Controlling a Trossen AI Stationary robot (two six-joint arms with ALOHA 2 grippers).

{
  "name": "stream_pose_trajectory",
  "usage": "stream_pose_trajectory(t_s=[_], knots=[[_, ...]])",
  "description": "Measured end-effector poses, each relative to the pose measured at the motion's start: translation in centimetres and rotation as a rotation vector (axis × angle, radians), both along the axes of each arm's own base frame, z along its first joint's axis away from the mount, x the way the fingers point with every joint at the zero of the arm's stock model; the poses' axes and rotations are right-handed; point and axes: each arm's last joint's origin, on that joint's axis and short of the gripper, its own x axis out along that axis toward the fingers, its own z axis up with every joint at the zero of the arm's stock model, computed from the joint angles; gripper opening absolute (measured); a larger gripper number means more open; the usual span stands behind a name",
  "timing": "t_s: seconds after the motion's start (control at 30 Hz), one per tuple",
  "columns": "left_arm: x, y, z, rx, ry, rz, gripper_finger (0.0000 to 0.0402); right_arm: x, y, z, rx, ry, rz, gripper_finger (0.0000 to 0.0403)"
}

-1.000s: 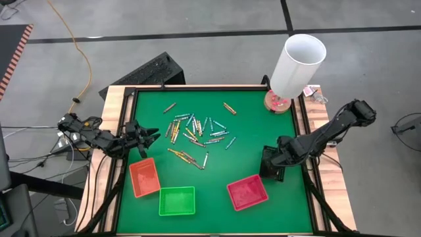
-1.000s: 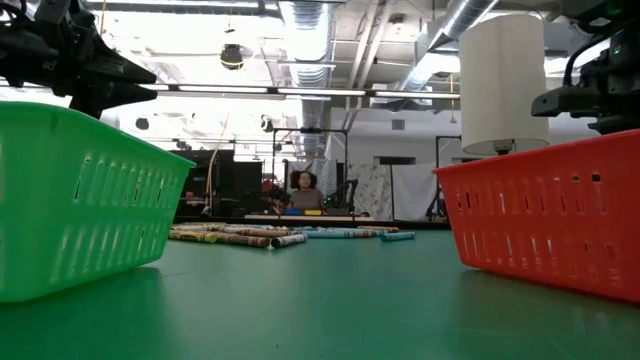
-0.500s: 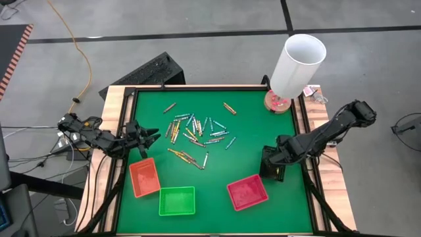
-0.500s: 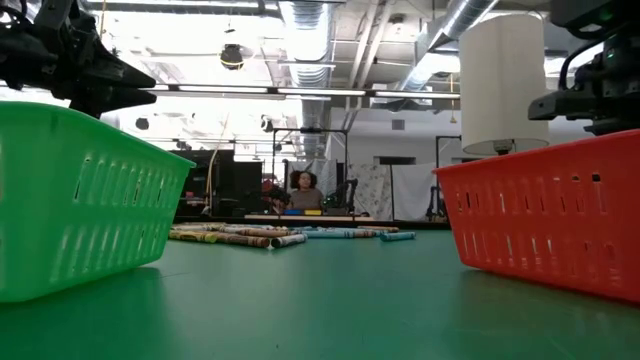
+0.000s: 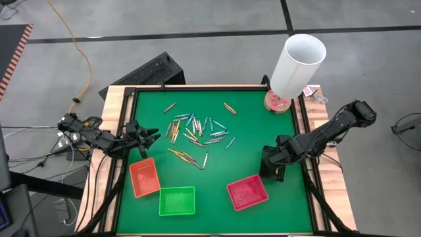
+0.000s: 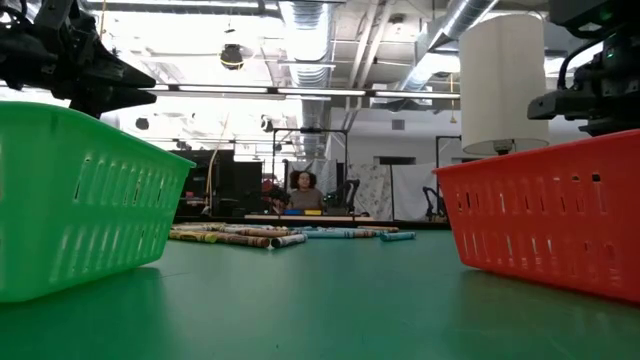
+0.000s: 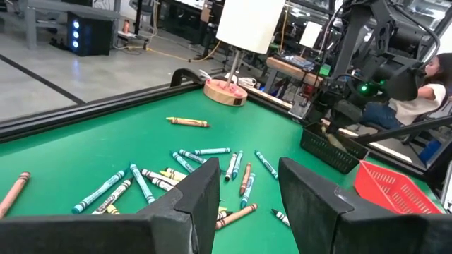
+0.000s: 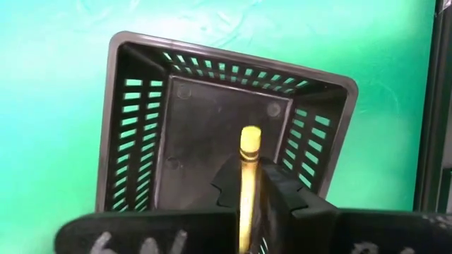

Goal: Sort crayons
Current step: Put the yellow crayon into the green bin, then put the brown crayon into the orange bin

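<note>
Several crayons (image 5: 195, 135) lie loose on the green mat at the table's middle, also seen in the left wrist view as crayons (image 7: 191, 176). My right gripper (image 8: 248, 189) hangs over the black tray (image 8: 123, 106) at the table's right, pointing down, shut on a yellow crayon (image 8: 249, 152). In the high view the black tray (image 5: 265, 155) shows partly under my right gripper (image 5: 275, 168). My left gripper (image 7: 247, 194) stands open and level at the table's left edge, beyond the orange tray (image 5: 144, 178), with nothing between its fingers. My right gripper pinches the yellow crayon between its two fingers (image 8: 279, 187), at a part of its shaft (image 8: 248, 176) hidden farther back by the fingers. The fingers point down from above and cross the crayon. The crayon is held about level, its free end (image 8: 250, 135) out sideways over the inside of the black tray.
A green tray (image 5: 177, 201) and a red tray (image 5: 247, 191) stand near the table's near edge. A tall white cylinder (image 5: 297, 62) on a round base stands at the far right corner. A raised frame (image 5: 197, 87) borders the mat. A person (image 6: 304, 190) sits far behind.
</note>
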Motion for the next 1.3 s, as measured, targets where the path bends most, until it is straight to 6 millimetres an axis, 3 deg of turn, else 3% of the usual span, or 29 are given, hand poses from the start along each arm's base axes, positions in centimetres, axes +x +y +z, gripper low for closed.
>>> stream_pose_trajectory(t_s=[0.43,0.63,0.93,1.1,1.3], knots=[[0.0,0.0,0.0,0.000,-0.001,0.000,0.0135,0.4,0.2,0.0,0.012,-0.036,0.070,0.0057],[0.0,0.0,0.0,0.000,-0.001,0.000,0.0135,1.5,-0.1,0.5,0.028,-0.112,0.135,0.0057],[0.0,0.0,0.0,-0.012,-0.006,0.000,0.0135,3.9,-2.3,4.1,-0.031,-0.221,0.284,0.0056],[0.0,0.0,0.0,-0.016,-0.008,0.000,0.0135,5.9,-3.7,6.7,-0.223,-0.354,0.475,0.0056],[0.0,0.0,0.0,-0.020,-0.010,0.006,0.0135,9.7,-4.8,9.0,-0.501,-0.571,0.785,0.0056]])
